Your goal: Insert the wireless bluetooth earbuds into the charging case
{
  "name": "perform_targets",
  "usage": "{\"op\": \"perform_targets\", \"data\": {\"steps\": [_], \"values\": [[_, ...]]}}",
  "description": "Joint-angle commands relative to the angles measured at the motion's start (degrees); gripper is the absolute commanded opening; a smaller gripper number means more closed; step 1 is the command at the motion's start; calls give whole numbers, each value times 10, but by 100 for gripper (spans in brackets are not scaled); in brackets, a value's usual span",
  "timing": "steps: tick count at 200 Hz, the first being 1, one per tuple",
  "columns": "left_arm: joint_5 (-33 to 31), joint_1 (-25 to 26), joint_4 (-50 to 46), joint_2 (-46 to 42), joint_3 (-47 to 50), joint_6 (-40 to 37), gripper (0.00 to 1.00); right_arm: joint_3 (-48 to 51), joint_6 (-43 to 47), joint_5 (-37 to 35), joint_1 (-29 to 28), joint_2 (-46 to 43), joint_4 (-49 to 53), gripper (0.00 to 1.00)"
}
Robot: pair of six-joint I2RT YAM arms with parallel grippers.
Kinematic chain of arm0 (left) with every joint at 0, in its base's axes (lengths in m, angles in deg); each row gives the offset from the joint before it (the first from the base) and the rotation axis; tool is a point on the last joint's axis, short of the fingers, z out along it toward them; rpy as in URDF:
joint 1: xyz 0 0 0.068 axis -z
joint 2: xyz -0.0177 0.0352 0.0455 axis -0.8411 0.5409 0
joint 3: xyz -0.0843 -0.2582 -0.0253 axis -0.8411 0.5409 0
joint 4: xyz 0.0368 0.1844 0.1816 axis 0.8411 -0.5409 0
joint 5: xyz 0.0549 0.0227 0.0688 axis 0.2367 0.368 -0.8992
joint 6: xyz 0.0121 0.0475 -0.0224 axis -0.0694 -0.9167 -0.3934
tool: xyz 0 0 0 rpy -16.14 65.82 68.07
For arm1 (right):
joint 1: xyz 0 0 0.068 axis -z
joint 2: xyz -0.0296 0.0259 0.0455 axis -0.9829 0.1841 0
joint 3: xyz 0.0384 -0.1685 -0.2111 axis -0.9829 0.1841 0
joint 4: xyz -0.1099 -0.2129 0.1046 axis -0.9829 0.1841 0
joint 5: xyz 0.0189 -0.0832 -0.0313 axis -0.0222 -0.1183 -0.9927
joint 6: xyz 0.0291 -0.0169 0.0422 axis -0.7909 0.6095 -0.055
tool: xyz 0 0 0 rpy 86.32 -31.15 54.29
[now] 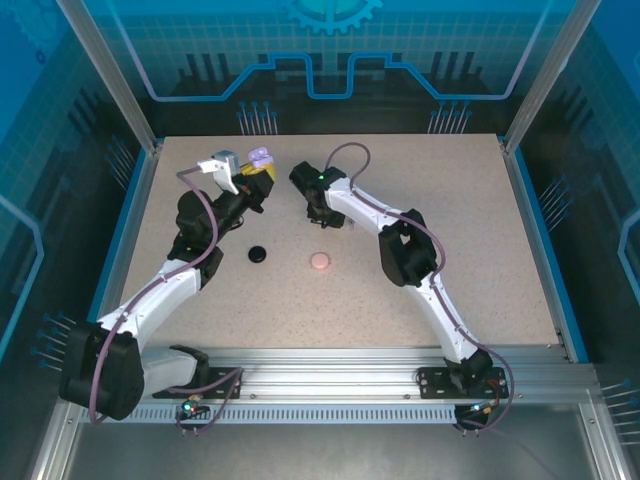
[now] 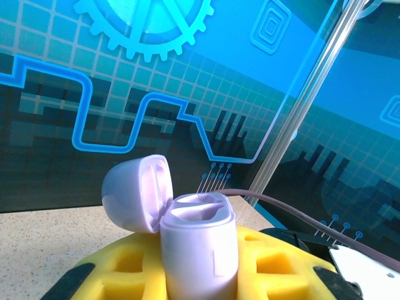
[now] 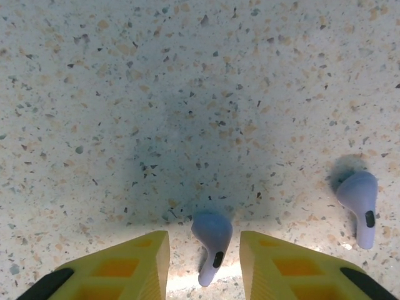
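My left gripper (image 2: 201, 265) is shut on a pale purple charging case (image 2: 199, 247), which stands upright between the yellow fingers (image 2: 122, 272). Its lid (image 2: 134, 190) is flipped open to the left, and two empty wells show on top. From above, the case (image 1: 259, 158) is held off the table at the back left. My right gripper (image 3: 204, 253) points down at the table, open. One purple earbud (image 3: 212, 237) lies between its yellow fingertips (image 3: 140, 265) with a gap on each side. A second purple earbud (image 3: 359, 201) lies on the table to the right.
A small black round case (image 1: 258, 254) and a pale pink round case (image 1: 319, 262) lie on the speckled table (image 1: 450, 280) in front of the grippers. My right gripper (image 1: 306, 196) sits low near mid-table. Glass walls and metal posts (image 1: 110, 75) enclose the table.
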Motion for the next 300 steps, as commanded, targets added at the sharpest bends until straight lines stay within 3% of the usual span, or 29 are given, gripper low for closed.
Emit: {"op": "perform_targets", "data": {"steps": [1,62,161,300], "values": [[-8,2,26,-7,7,-12,9,-6,-14,2,-4,24,5,34],[-6,2,29,-7,9,-12,9,-4,-14,7,-4,36,-2,30],[2,2,32,-1,7,-10,9,12,27,-15,6,29,-22,34],[19,8,28,4,6,-14,9,86,65,25,33,-4,-99,31]]}}
